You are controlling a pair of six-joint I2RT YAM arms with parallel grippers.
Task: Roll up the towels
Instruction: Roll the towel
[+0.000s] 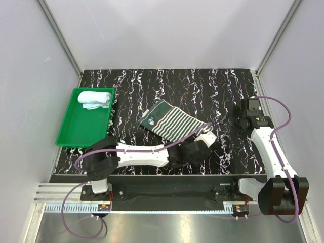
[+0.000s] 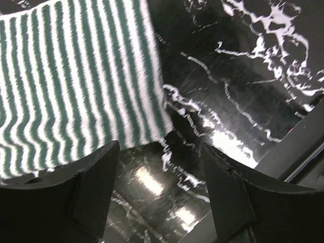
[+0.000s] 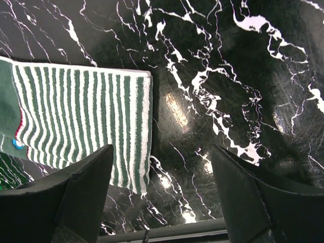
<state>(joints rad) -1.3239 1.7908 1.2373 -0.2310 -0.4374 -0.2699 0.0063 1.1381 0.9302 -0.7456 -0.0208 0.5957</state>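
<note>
Green-and-white striped towel [image 1: 174, 124] lies spread on the black counter [image 1: 223, 86]. The left fingers [image 2: 96, 177] and the right fingers [image 3: 86, 182] are both apart.

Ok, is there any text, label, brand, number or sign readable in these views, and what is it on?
No text can be read in any view.
striped towel: a small round blue mark on its dark end, too blurred to tell if it holds letters.
light blue towel, green tray, table: no writing seen.
</note>
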